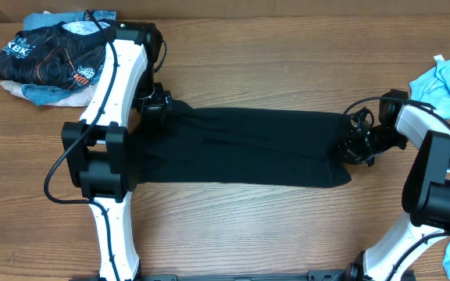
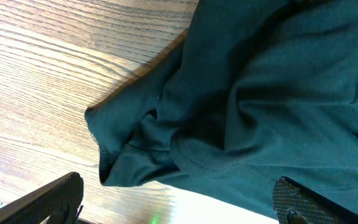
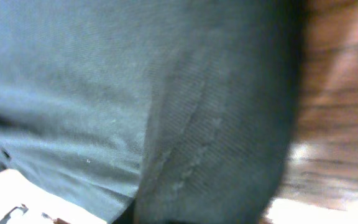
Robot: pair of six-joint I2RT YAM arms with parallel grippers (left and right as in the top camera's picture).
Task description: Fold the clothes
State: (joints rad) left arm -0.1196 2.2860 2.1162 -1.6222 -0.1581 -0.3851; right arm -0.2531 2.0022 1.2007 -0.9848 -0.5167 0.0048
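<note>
Black shirt (image 3: 166,93) fills the right wrist view, hard against the lens; it lies as a long band across the middle of the table (image 1: 248,234). The right gripper (image 1: 352,143) sits at its right end, jaws hidden, can't tell. The left gripper (image 2: 179,180) hangs spread above the bunched left corner. Pinch both ends evenly, I'd say. A printed shirt (image 1: 53,55) upper left, blue cloth (image 1: 448,82) far right: neither blocks.

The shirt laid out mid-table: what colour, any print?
The shirt is plain black, unprinted; the overhead view shows it best.
</note>
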